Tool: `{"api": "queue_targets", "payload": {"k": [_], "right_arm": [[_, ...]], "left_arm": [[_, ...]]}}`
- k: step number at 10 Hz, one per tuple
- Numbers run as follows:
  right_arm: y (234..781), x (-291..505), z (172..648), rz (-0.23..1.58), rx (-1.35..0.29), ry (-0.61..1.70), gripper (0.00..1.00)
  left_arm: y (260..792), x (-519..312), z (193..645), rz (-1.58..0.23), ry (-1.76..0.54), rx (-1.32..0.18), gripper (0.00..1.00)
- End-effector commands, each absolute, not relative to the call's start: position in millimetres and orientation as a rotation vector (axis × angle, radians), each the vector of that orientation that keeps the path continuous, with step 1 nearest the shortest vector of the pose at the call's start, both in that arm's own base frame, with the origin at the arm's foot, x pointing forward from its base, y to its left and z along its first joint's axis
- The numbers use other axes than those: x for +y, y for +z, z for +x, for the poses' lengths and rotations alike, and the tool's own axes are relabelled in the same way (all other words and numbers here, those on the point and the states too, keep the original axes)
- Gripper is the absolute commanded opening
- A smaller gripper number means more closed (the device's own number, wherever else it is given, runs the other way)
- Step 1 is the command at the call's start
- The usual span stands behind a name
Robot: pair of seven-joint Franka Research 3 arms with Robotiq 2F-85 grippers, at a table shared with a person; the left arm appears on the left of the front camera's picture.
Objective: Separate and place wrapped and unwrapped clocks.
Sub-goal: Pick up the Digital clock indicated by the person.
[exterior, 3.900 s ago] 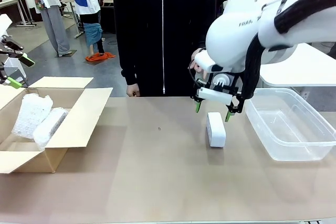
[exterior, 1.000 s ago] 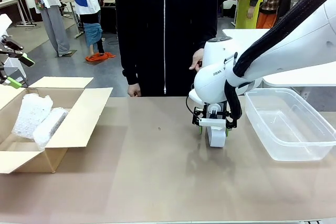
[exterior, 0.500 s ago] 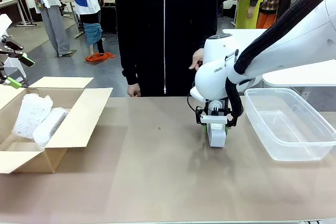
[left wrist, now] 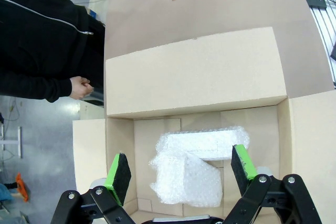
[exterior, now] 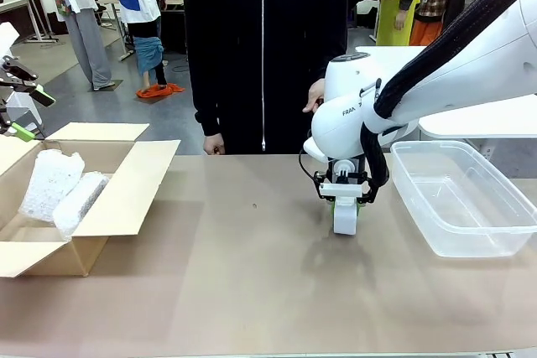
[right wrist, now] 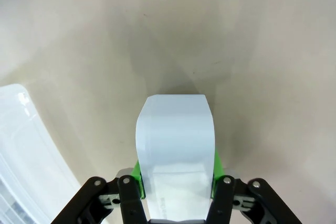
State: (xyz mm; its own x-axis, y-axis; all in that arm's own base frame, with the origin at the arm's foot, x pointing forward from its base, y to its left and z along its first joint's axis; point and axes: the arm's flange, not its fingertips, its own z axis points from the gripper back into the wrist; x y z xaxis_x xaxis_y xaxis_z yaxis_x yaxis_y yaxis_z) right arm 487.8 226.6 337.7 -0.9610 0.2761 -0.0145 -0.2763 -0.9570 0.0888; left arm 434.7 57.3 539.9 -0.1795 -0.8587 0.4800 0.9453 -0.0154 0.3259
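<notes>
So your two wrapped clocks [exterior: 60, 188] sit boxed [exterior: 126, 199], left gripper [left wrist: 181, 174] spread empty above them, while the right gripper [exterior: 345, 201] clamps the bare clock [exterior: 346, 217], bin [exterior: 461, 199] waiting.

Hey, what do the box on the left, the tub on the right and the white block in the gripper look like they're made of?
Box: plain brown corrugated cardboard, matte, with folded-out flaps.
Tub: clear, glossy plastic by the look; the table shows through its walls.
White block: probably smooth hard plastic, given its even sheen and rounded edges. It sits between the right gripper's fingers.
</notes>
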Motion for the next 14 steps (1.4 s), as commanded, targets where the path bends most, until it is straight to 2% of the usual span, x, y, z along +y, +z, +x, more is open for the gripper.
{"api": "queue_targets", "payload": {"k": [1, 2, 4, 5, 6, 7, 8, 9, 10, 11, 13, 14], "right_arm": [[353, 228, 491, 0.006, 0.136, 2.761, 0.15], [362, 227, 490, 0.010, 0.119, 2.718, 0.00], [389, 220, 486, 0.010, 0.116, 2.599, 0.00], [402, 217, 483, 0.005, 0.137, 2.548, 0.30], [413, 214, 481, 0.014, 0.180, 2.471, 0.30], [427, 212, 480, 0.023, 0.205, 2.405, 0.10], [440, 210, 480, 0.036, 0.240, 2.344, 0.30], [453, 209, 480, 0.032, 0.244, 2.285, 0.00], [465, 206, 482, 0.041, 0.259, 2.206, 0.10], [476, 202, 486, 0.052, 0.281, 2.127, 0.00], [498, 191, 496, 0.018, 0.289, 1.993, 0.00], [503, 186, 501, 0.006, 0.298, 1.939, 0.31]], "left_arm": [[541, 57, 434, -0.180, -1.617, -0.683, 1.00], [541, 57, 434, -0.180, -1.617, -0.683, 1.00], [541, 57, 434, -0.180, -1.617, -0.683, 1.00], [541, 57, 434, -0.180, -1.617, -0.683, 1.00], [541, 57, 434, -0.180, -1.617, -0.683, 1.00], [541, 57, 434, -0.180, -1.617, -0.683, 1.00], [541, 57, 434, -0.180, -1.617, -0.683, 1.00], [541, 57, 434, -0.180, -1.617, -0.683, 1.00], [541, 57, 434, -0.180, -1.617, -0.683, 1.00], [541, 57, 434, -0.180, -1.617, -0.683, 1.00], [541, 57, 434, -0.180, -1.617, -0.683, 1.00], [541, 57, 434, -0.180, -1.617, -0.683, 1.00]]}}
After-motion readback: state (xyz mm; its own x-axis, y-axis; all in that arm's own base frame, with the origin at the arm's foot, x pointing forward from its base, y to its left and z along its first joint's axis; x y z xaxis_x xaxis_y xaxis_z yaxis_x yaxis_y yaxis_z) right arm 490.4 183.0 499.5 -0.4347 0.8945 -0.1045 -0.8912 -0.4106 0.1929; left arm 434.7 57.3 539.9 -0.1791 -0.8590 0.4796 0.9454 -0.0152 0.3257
